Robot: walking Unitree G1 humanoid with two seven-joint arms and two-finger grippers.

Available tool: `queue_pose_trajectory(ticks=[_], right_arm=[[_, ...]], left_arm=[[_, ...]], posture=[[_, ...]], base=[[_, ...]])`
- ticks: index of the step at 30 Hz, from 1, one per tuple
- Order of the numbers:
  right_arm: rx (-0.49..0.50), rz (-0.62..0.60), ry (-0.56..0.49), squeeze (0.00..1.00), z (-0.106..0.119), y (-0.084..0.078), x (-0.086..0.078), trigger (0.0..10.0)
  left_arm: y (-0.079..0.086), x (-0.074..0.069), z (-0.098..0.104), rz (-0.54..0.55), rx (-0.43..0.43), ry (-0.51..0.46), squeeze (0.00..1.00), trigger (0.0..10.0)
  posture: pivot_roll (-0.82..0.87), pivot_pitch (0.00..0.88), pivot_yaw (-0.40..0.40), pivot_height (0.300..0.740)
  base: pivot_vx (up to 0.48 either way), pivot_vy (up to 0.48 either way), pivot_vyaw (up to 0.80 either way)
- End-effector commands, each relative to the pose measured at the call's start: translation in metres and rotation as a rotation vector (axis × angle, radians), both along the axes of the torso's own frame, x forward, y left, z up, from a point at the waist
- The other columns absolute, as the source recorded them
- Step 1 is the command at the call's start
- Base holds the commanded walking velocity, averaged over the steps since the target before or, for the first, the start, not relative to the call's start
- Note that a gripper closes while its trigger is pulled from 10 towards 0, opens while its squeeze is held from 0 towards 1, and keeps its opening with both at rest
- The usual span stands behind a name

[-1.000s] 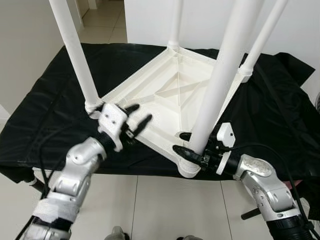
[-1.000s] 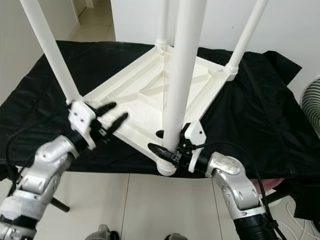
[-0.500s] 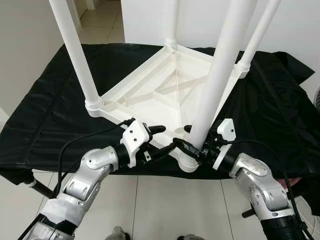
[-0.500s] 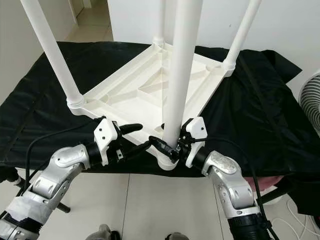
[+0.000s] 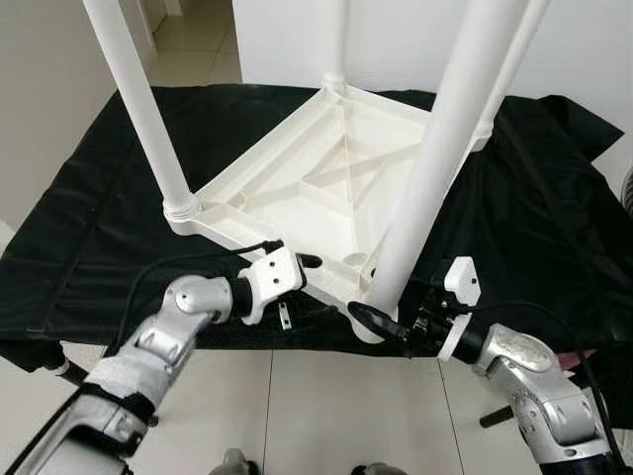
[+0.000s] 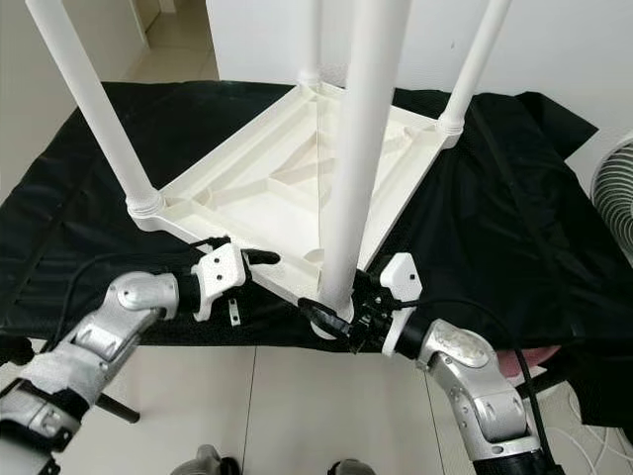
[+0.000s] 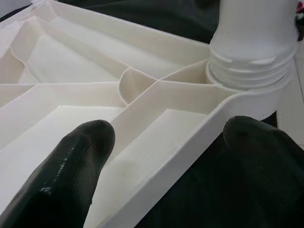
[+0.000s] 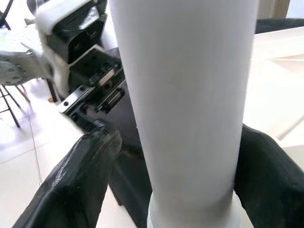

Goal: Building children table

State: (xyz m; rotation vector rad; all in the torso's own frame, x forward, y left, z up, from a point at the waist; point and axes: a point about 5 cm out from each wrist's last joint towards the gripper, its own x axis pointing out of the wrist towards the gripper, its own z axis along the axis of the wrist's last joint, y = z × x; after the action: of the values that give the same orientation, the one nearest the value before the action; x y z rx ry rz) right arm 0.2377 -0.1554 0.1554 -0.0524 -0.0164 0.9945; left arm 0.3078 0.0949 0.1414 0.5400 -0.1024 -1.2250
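Observation:
A white plastic children's table [image 5: 326, 188] lies upside down on a black cloth, its four legs pointing up. The nearest leg [image 5: 435, 168] is screwed into the front corner socket [image 7: 249, 71]. My left gripper [image 7: 171, 156] is open at the table's near rim. One finger [image 7: 80, 161] is over the ribbed underside and the other [image 7: 266, 156] is outside the rim. My right gripper [image 8: 180, 175] sits at the base of the nearest leg, open, with a black finger [image 8: 90, 175] on each side of the tube. A small gap shows on one side.
The black cloth [image 5: 99, 218] covers a low surface whose front edge is just under both grippers. Tiled floor [image 5: 297, 406] lies below. A fan [image 6: 615, 188] stands at the right, a white wall behind, and a doorway at the back left.
My left gripper has travelled from beside the left leg's base along the front edge and now straddles the near rim. The right gripper has stayed at the nearest leg's base, slightly lower.

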Motion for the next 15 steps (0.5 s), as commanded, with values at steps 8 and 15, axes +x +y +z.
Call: queue_pose_trajectory(ticks=[8, 15], right_arm=[[-0.016, 0.057, 0.062, 0.00, -0.003, -0.010, -0.021, 10.0], [-0.012, 0.037, 0.056, 0.00, -0.001, -0.012, -0.024, 10.0]], left_arm=[[0.009, 0.018, -0.004, 0.021, 0.064, 0.002, 0.00, 10.0], [0.013, 0.029, -0.007, 0.003, 0.078, 0.095, 0.00, 10.0]], posture=[[-0.15, 0.078, 0.081, 0.740], [-0.17, 0.075, 0.099, 0.740]], base=[[0.000, 0.000, 0.00], [0.000, 0.000, 0.00]])
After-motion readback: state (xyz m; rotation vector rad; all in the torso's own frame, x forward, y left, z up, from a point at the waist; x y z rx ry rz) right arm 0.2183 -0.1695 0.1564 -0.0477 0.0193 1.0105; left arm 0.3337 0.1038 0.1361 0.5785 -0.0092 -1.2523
